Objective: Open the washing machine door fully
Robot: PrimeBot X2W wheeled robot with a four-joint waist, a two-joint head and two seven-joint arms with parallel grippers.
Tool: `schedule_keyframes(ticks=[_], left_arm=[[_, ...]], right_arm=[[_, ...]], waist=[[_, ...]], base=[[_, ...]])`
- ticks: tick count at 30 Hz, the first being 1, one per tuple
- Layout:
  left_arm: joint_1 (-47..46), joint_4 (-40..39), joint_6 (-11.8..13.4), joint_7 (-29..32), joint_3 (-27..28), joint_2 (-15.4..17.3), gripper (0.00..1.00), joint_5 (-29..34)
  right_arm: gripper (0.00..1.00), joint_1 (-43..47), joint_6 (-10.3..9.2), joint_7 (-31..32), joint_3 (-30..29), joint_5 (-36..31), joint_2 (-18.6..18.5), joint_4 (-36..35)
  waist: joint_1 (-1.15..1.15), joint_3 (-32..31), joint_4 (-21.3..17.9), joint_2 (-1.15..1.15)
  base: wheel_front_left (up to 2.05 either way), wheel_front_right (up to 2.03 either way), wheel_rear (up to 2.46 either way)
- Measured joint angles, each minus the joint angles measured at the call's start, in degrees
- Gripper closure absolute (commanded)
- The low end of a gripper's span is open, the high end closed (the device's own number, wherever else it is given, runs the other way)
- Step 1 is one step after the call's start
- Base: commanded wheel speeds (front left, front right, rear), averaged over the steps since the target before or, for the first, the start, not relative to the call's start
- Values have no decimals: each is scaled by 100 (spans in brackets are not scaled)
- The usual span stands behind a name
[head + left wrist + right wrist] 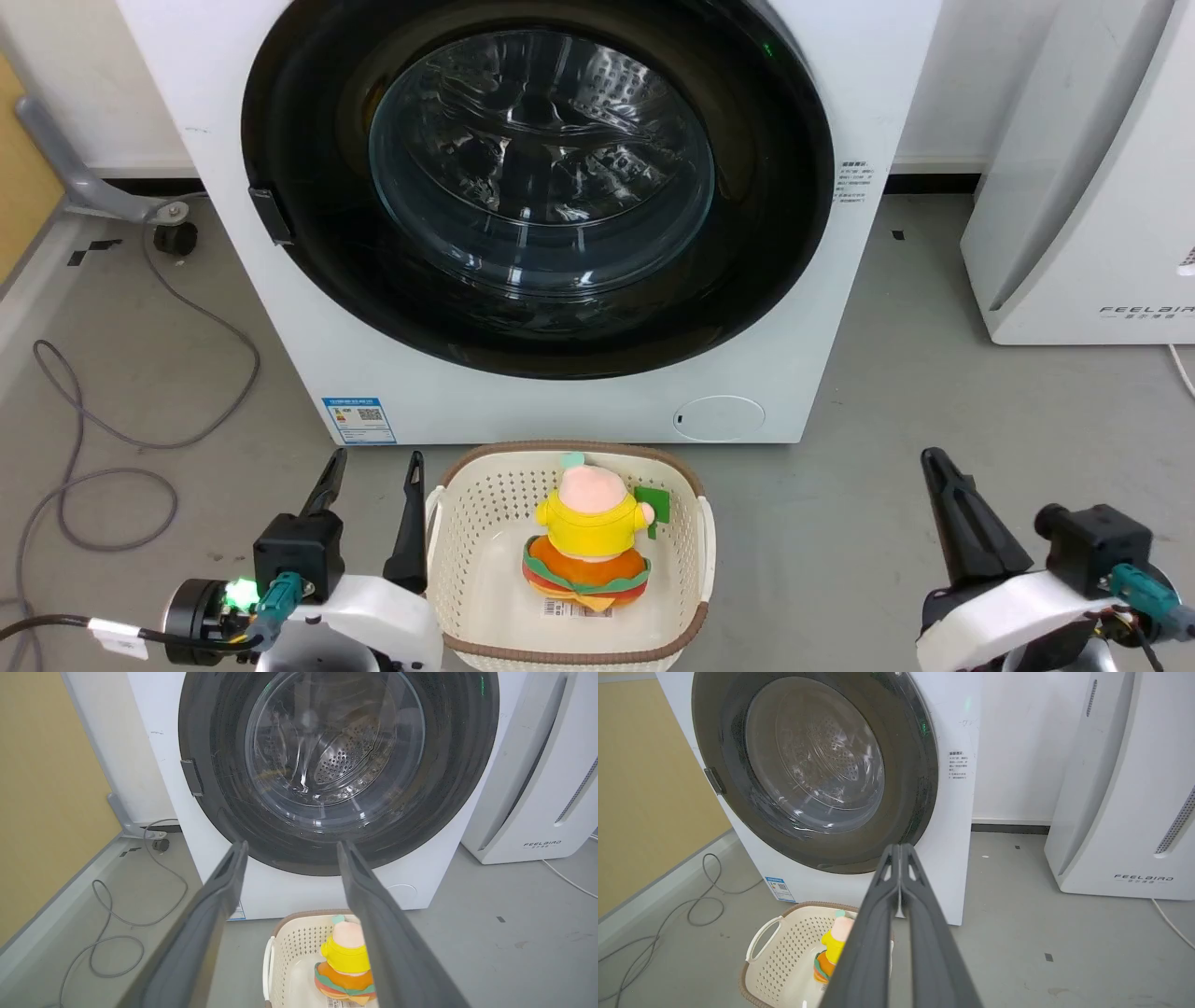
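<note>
The basket [474,560], a toy [590,541] in it, stands before the washing machine [560,403].

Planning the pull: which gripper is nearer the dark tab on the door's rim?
Left. Left gripper sits below the tab; right gripper lies past the door's far side.

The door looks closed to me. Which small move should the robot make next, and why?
Probably raise the open left tool toward the small dark tab on the left edge of the door. The door is shut flush against the washing machine; the left tool is on the tab's side, and the right tool is shut.
</note>
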Motion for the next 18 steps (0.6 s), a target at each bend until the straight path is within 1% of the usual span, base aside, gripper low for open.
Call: schedule_keyframes(ticks=[8,18], left_arm=[[-26,12,8,-96,-101,0,0,-42],[-78,45,105,-207,-171,-1,0,-134]], right_arm=[[100,-46,-1,-77,-78,951,1,89],[100,-543,-1,-107,-301,1880,-10,332]], waist=[[0,38,-9,0],[0,196,-33,0]], base=[[0,0,0],[0,0,0]])
